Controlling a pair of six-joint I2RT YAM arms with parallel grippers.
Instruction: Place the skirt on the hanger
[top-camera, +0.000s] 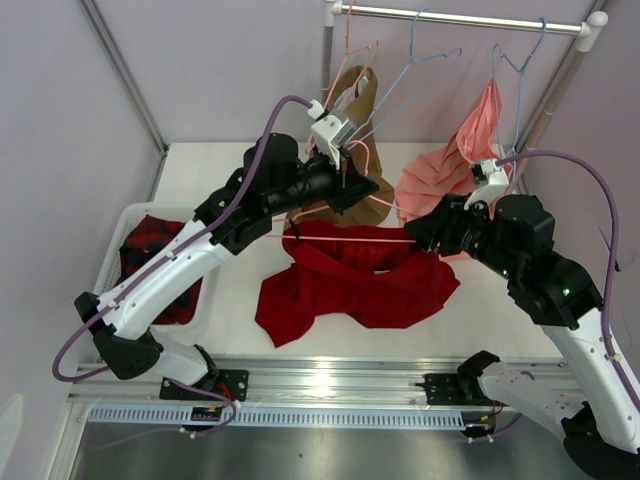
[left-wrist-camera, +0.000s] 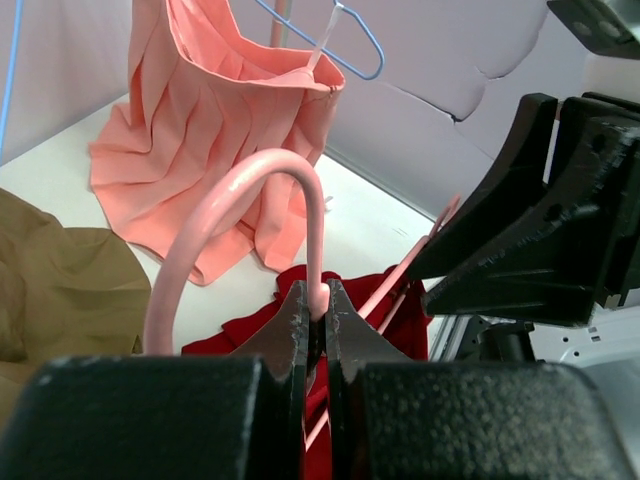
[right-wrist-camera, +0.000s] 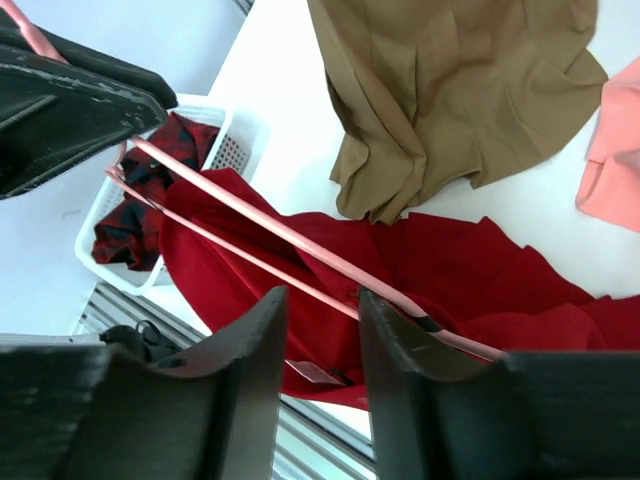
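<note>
The deep-red skirt (top-camera: 350, 285) lies crumpled on the white table, under the pale-pink hanger (top-camera: 340, 238), whose bar runs level above it. My left gripper (top-camera: 345, 172) is shut on the hanger's hook; in the left wrist view the hook (left-wrist-camera: 230, 200) curves up out of the closed fingertips (left-wrist-camera: 318, 305), with the skirt (left-wrist-camera: 260, 325) below. My right gripper (top-camera: 420, 235) is open at the hanger's right end. In the right wrist view the hanger's bars (right-wrist-camera: 250, 215) cross just beyond its spread fingers (right-wrist-camera: 320, 300), over the skirt (right-wrist-camera: 480, 270).
A tan garment (top-camera: 365, 110) and a salmon-pink pleated one (top-camera: 450, 170) hang from the rail (top-camera: 460, 15) at the back, with light-blue hangers (top-camera: 420, 60). A white basket (top-camera: 115, 250) at left holds a red-and-black plaid garment (top-camera: 150, 240). A metal track (top-camera: 340, 380) runs along the near edge.
</note>
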